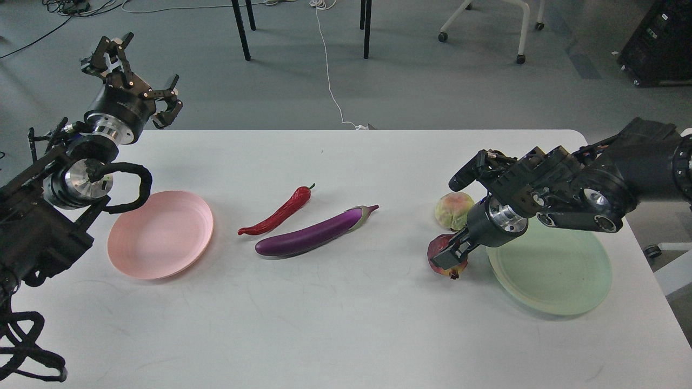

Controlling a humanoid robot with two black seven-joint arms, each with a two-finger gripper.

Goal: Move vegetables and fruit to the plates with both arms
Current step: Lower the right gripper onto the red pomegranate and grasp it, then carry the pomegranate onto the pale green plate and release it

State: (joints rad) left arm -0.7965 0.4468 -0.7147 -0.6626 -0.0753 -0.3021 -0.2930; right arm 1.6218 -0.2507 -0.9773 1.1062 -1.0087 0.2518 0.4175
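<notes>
The purple eggplant (313,233) and the red chili (278,213) lie side by side mid-table. The pink plate (160,235) is at the left and the pale green plate (549,268) at the right; both hold nothing. The yellow-green fruit (453,210) sits just left of the green plate. My right gripper (453,257) is down on the dark red fruit (437,250), with its fingers over it and partly hiding it; I cannot tell the grip. My left gripper (138,80) is open and empty, raised over the table's far left edge.
The white table (346,324) has its far edge behind the arms. Beyond it on the floor are chair legs (240,29), a white cable (330,81) and a wheeled chair base (486,21).
</notes>
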